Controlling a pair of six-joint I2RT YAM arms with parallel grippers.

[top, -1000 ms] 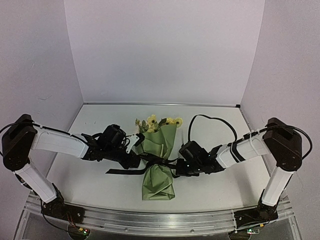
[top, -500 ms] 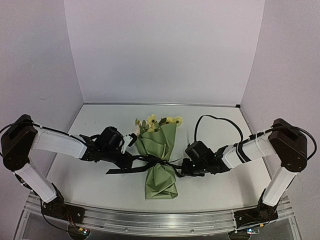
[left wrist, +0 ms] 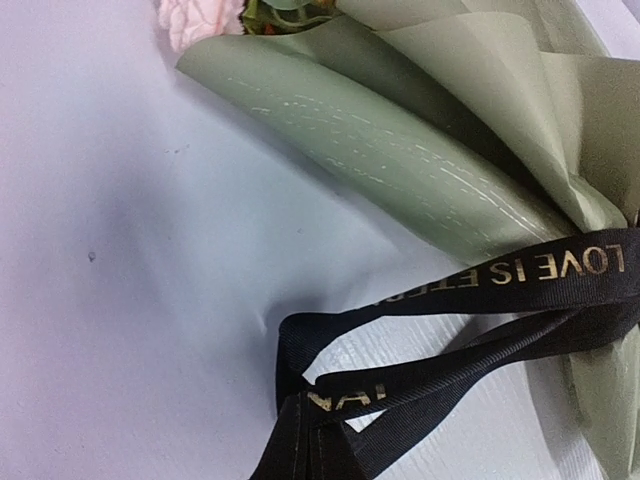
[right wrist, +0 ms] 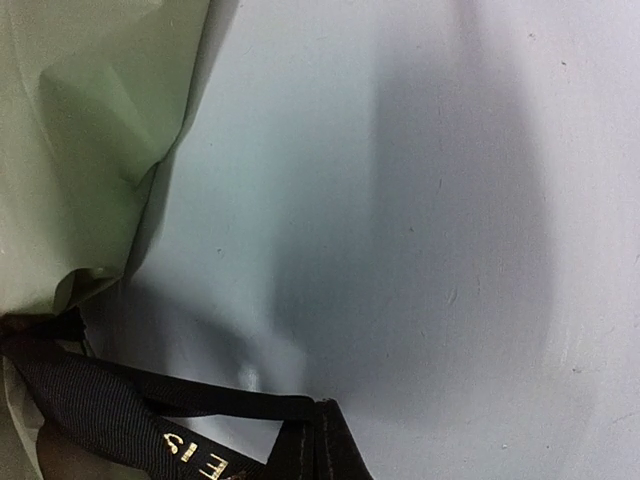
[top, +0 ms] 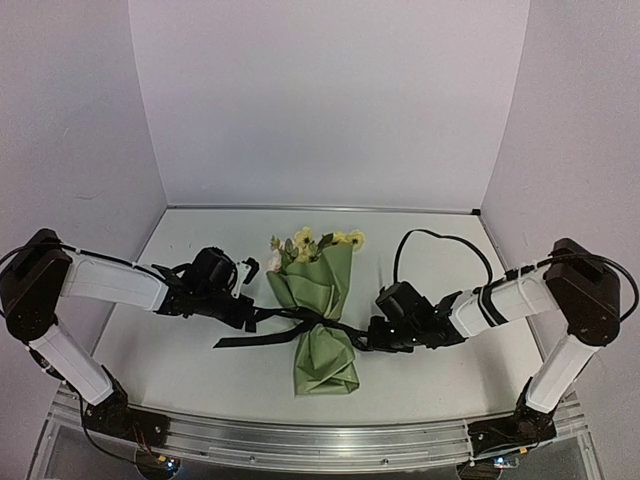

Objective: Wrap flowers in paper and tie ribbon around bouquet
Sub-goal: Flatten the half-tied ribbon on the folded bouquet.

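The bouquet (top: 322, 325) lies mid-table, a cone of olive-green paper (top: 327, 285) with the yellow-cream flowers (top: 315, 243) at its far wide end. The black ribbon (top: 298, 319) crosses the cone's narrow waist. My left gripper (top: 250, 314) is shut on the ribbon just left of the cone. On the cone's right, my right gripper (top: 368, 338) is shut on the other end. In the left wrist view the lettered ribbon (left wrist: 500, 275) runs from the shut gripper (left wrist: 320, 450) to the paper (left wrist: 400, 160). In the right wrist view the ribbon (right wrist: 150, 410) leads from the shut gripper (right wrist: 325, 445) to the paper (right wrist: 80, 130).
A loose ribbon tail (top: 238, 341) trails on the table left of the cone. A black cable (top: 440, 243) loops above the right arm. White walls close the table at the back and sides, and a metal rail (top: 320, 437) runs along the near edge.
Both grippers have drawn apart, the left leftward and the right rightward, pulling the ribbon tighter around the cone's waist. The bouquet shifted slightly right.
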